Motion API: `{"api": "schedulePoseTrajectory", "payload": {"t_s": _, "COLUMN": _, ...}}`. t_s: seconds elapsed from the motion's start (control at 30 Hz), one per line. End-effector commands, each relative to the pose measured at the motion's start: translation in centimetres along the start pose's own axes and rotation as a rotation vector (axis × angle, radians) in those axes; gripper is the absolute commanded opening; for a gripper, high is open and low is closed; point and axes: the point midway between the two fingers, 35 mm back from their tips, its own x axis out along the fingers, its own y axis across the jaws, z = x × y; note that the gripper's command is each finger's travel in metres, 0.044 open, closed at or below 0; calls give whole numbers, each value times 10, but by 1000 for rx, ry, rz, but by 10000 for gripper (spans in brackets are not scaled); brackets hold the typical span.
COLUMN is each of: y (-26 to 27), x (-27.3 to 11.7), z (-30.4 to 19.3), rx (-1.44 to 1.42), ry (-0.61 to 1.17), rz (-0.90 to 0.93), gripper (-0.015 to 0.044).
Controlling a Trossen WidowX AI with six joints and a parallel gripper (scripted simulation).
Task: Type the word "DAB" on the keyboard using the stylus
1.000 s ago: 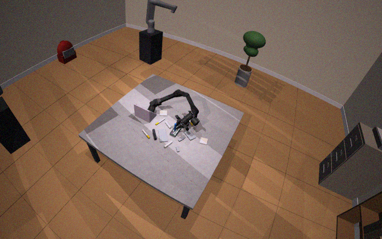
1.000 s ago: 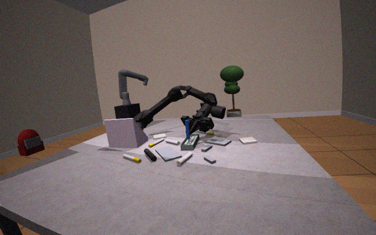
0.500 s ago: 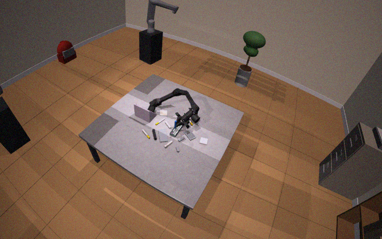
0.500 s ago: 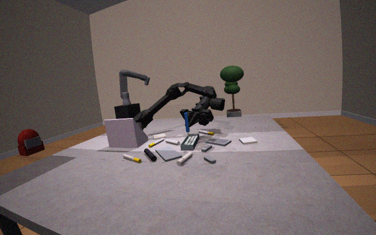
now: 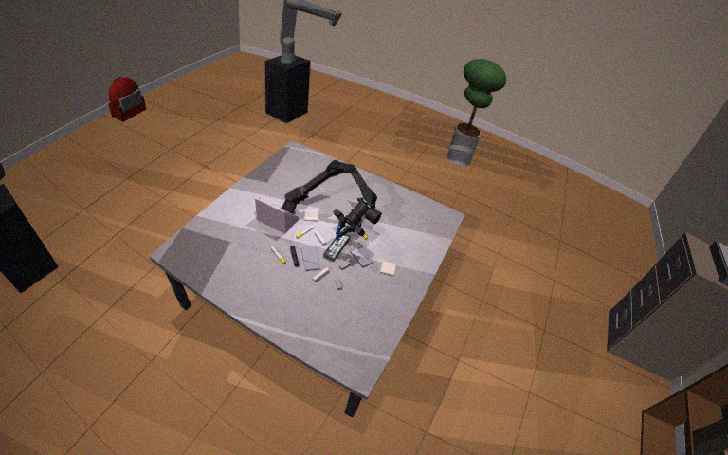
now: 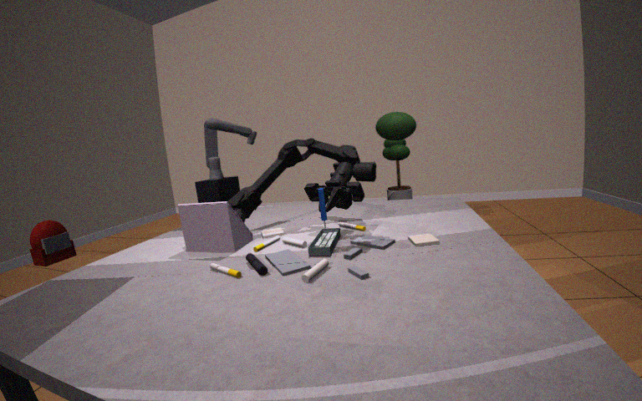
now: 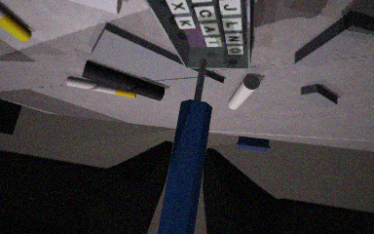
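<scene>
The keyboard [image 5: 336, 247] [image 6: 324, 241] [image 7: 233, 30] is a small dark green-grey block with rows of white letter keys. C, A, J, L, N, X and K are readable in the wrist view, with a purple patch beside the K. My gripper [image 6: 324, 205] [image 7: 188, 152] is shut on the blue stylus [image 5: 337, 232] [image 6: 322, 203] [image 7: 187, 166]. The stylus stands nearly upright, thin grey tip down. In the exterior view the tip is at the keyboard's far end, apparently just above it. In the wrist view it overlaps the bare end rim, off the letter keys. Contact cannot be told.
A pale upright panel [image 5: 276, 215] [image 6: 208, 226] stands left by the arm's base. Around the keyboard lie a grey pad [image 6: 287, 261], a black cylinder [image 6: 256, 263], a white cylinder [image 6: 315, 270], yellow-and-white pens [image 6: 226, 270] [image 6: 266, 244], small grey blocks [image 6: 353, 252] and a cream block [image 6: 423, 239].
</scene>
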Motion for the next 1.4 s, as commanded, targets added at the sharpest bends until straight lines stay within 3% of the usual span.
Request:
{"api": "schedulePoseTrajectory", "payload": {"t_s": 0.0, "y": 5, "x": -7, "z": 2, "rx": -37, "ry": 5, "rz": -48, "gripper": 0}}
{"api": "schedulePoseTrajectory", "payload": {"t_s": 0.53, "y": 27, "x": -35, "z": 10, "rx": -173, "ry": 15, "rz": -270, "gripper": 0}}
{"api": "schedulePoseTrajectory", "payload": {"t_s": 1.37, "y": 28, "x": -18, "z": 40, "rx": -175, "ry": 14, "rz": -273, "gripper": 0}}
